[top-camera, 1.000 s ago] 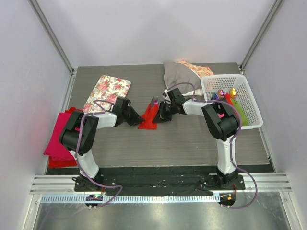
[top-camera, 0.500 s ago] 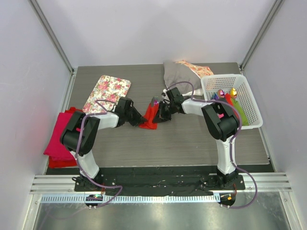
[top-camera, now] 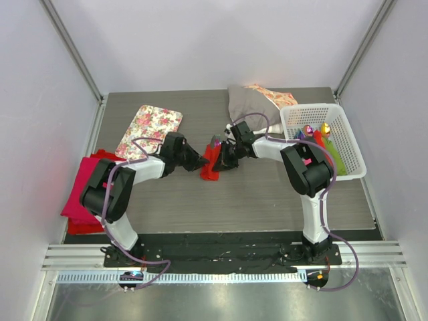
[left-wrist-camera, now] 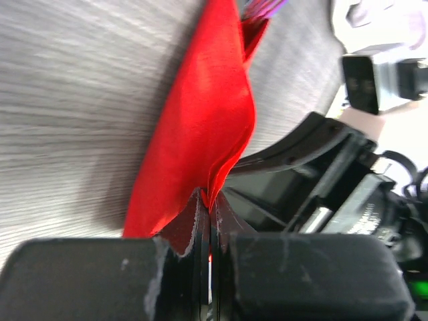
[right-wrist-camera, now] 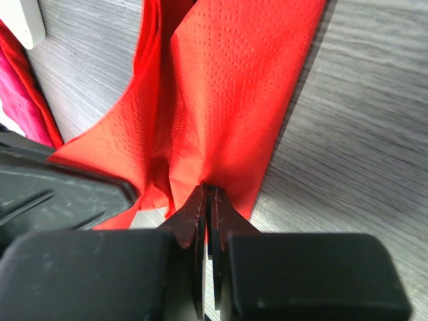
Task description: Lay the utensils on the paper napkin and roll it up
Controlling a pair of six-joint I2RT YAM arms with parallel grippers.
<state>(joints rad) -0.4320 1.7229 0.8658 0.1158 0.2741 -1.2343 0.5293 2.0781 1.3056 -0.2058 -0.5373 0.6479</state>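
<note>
Over the last second the left hand (top-camera: pixel 198 161) has moved toward the right hand (top-camera: pixel 225 158), and the paper napkin (top-camera: pixel 211 164) between them has become narrower. One second ago it lay as a wider red patch; now it is a slim folded strip. It rests on the bench (top-camera: pixel 254 194), well to the left of the white basket (top-camera: pixel 309 107). Both hands are closed tight on the napkin: each wrist view shows the two fingers pressed together with a thin red edge pinched between them. The left hand holds the side farther from the basket and the right hand the side nearer to it. Something purple (top-camera: pixel 215 141), probably utensil handles, sticks out at the far end of the strip. I judge that the rolling is in progress: the sheet seems folded over the utensils, but it looks loose and open along one edge, not yet a firm roll.
</note>
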